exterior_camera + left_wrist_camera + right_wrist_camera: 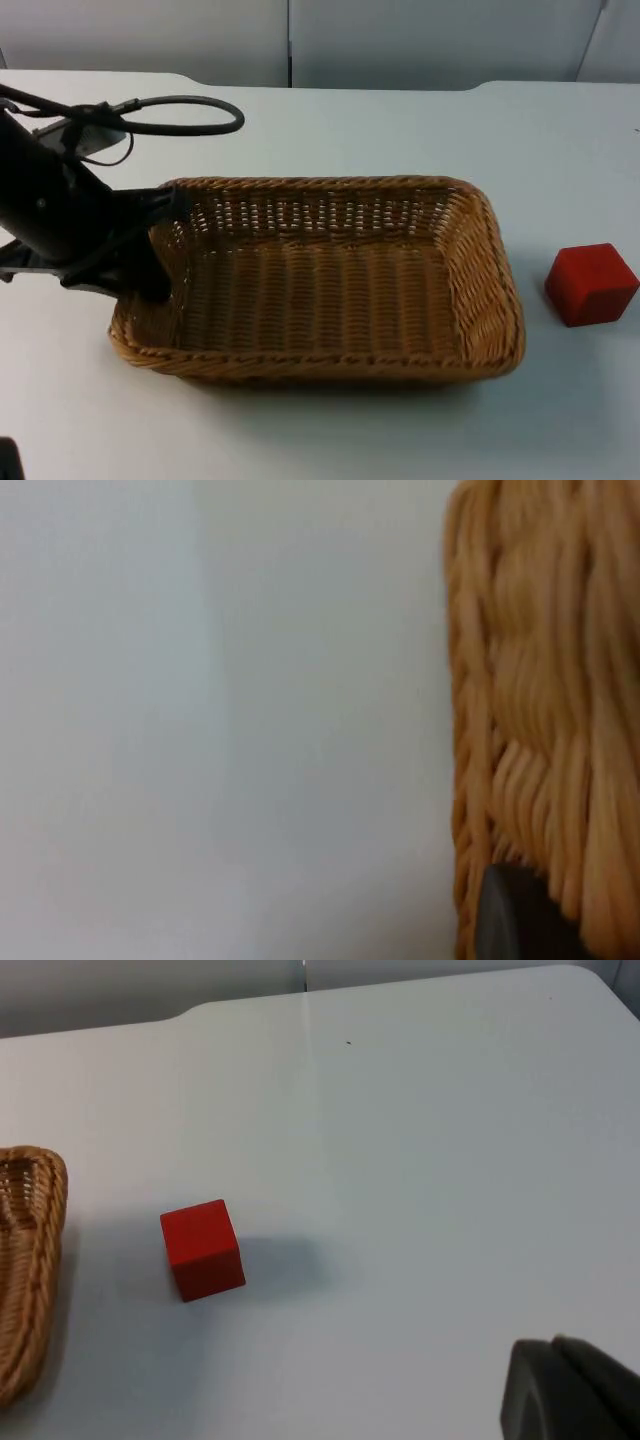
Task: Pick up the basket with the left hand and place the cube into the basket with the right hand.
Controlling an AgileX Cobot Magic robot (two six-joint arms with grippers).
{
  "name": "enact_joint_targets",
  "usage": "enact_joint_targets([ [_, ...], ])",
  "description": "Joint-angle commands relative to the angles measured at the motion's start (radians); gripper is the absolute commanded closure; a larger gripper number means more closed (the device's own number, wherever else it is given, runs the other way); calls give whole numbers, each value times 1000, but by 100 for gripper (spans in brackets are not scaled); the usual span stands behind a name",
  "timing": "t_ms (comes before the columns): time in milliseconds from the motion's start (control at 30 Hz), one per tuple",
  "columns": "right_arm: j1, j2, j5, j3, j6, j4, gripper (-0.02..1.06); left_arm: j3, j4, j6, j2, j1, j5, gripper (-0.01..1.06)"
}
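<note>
Basket [330,280] left rim at left end effector [150,270]; cube [590,284] beside basket.

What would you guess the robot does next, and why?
Probably the left gripper, sitting at the wicker basket's left rim, closes on it and lifts. The basket looks flat on the white table, and the red cube sits untouched beside it, away from the right gripper.

- Left arm [50,215]: matte black housing, bulky and rounded in section, seen in the top view.
- Left gripper [150,255]: black, same finish as the arm.
- Left fingertip [515,920]: dark, blunt, smooth-faced.
- Right fingertip [570,1390]: black, blocky, rounded corners, slight sheen.
</note>
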Motion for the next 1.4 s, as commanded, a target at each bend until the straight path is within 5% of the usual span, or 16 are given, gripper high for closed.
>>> enact_joint_targets([
  [0, 3, -3, -7, 8, -7, 4, 105, 1, -13, 29, 3, -7, -19, 105],
  [300, 3, -3, -7, 8, -7, 4, 105, -10, -20, 22, -3, 3, 16, 105],
  [433, 3, -3, -7, 8, -7, 4, 105, -84, -35, 9, -36, 55, 129, 105],
  [933, 3, -3, -7, 8, -7, 4, 105, -103, -37, -23, -113, 91, 135, 105],
  [1367, 3, -3, -7, 8, -7, 4, 105, -105, -42, -51, -113, 148, 274, 105],
])
